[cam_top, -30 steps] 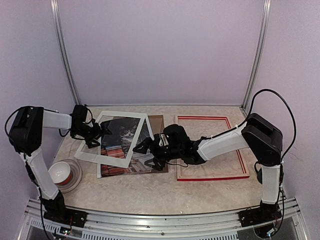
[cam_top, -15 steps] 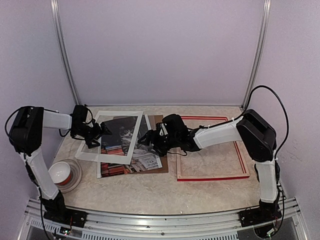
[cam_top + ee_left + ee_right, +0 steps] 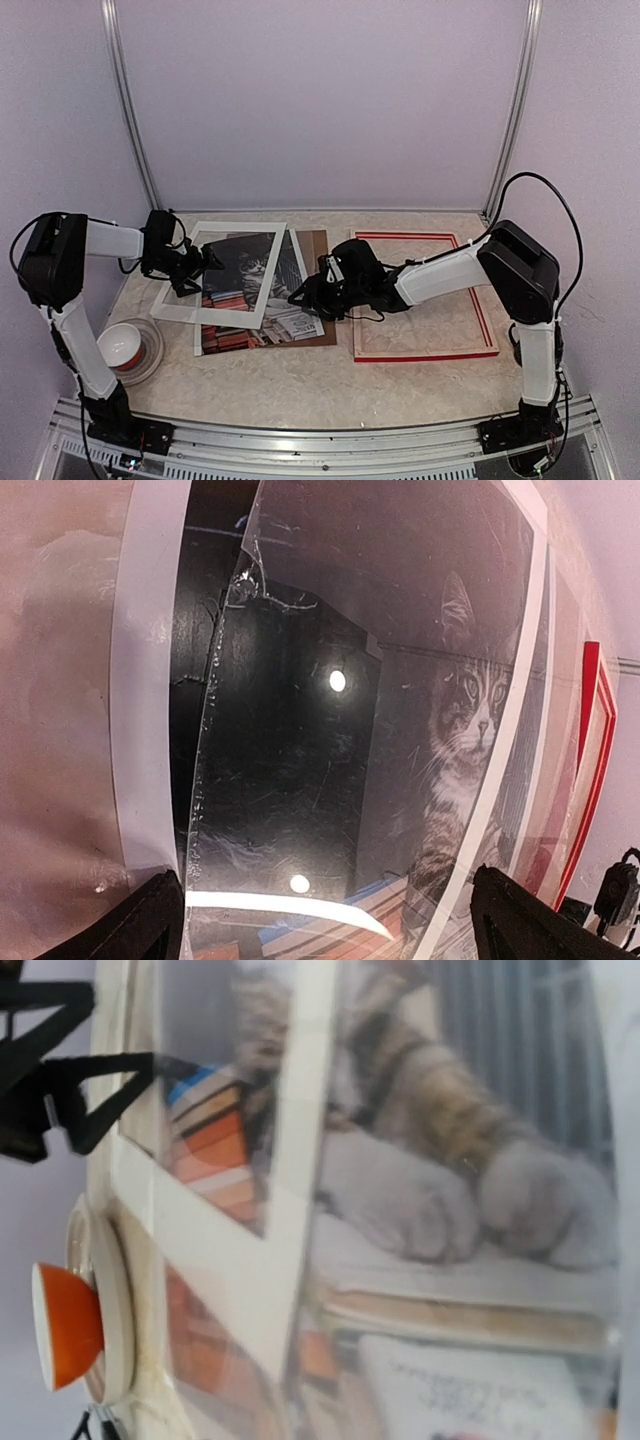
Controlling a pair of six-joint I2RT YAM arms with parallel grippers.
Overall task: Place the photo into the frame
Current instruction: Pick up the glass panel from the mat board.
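Frame (image 3: pixel 425 356) lies flat, tabletop (image 3: pixel 300 385) showing inside. Right hand (image 3: pixel 305 293) over the photo's (image 3: pixel 250 265) right edge, closure indeterminable. Left hand (image 3: pixel 200 265) spread, left of photo.

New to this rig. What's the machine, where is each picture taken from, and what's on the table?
Two robot arms stand at the near edge of the table, each with a two-finger gripper. The wide picture looks down from above and behind them; the two close-ups come from wrist cameras. On the table: a cat photo under a white mat board, over a brown backing board; a red frame to the right; a bowl on a plate at left. The left gripper is open at the mat's left edge. The right gripper is at the photo's right edge; whether it grips is unclear.
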